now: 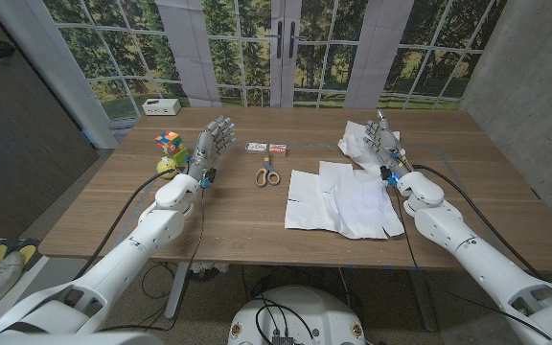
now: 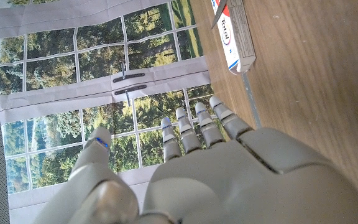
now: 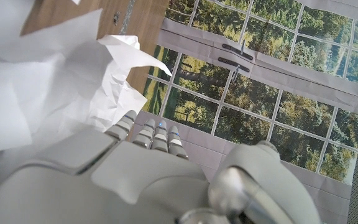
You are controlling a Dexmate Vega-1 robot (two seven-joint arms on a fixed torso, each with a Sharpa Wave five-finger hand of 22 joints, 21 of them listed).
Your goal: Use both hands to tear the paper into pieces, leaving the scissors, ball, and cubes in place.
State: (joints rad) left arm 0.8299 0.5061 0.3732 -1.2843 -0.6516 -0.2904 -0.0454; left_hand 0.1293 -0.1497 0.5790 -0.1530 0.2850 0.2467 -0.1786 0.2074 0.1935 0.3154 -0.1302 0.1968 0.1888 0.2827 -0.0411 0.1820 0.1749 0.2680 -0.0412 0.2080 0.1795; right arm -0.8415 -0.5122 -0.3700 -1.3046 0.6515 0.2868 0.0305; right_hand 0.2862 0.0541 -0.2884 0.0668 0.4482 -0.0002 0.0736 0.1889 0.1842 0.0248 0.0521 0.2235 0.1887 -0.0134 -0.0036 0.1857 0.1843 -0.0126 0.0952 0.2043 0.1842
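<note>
Flat white paper sheets [image 1: 341, 199]: torn, overlapping, right of the orange-handled scissors [image 1: 267, 175]. Crumpled white paper piece [image 1: 362, 140]: behind the sheets. Multicoloured puzzle cube [image 1: 171, 145] and yellow-green ball [image 1: 166, 167]: far left of the scissors.

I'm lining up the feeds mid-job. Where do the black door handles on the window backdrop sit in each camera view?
Head view: door handles upright, top centre, behind the table's far edge.
Left wrist view: door handles lying sideways, just beyond the left hand's fingertips.
Right wrist view: door handles sideways, beyond the right hand, beside the crumpled paper.
Shared landmark: the wooden table.
</note>
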